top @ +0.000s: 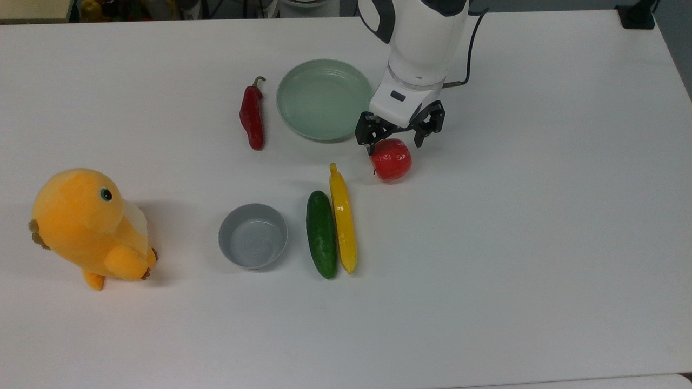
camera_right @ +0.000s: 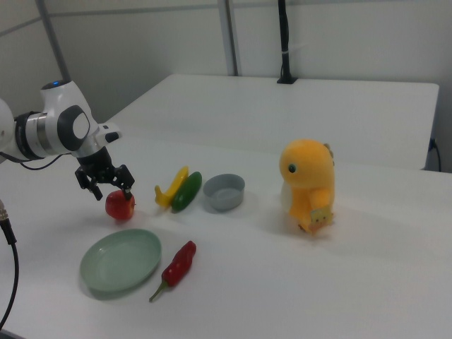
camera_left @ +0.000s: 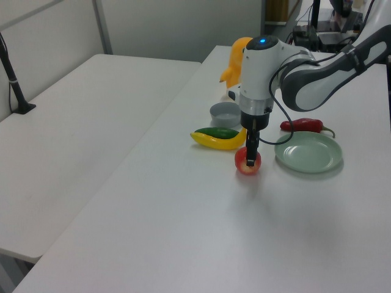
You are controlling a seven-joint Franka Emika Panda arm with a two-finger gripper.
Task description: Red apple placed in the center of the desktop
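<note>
Round glossy red apple (top: 391, 160) sits on smooth white desktop (top: 513, 227); hand (top: 399, 141) spread above it

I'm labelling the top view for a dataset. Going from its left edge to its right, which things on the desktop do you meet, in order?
Plush toy → grey bowl and red chili pepper level → cucumber → yellow banana → red apple under the pincer.

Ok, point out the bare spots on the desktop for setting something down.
Widest bare stretch: the desktop on the top view's right of the red apple. Crowded: between green plate, chili, banana, cucumber and grey bowl.
</note>
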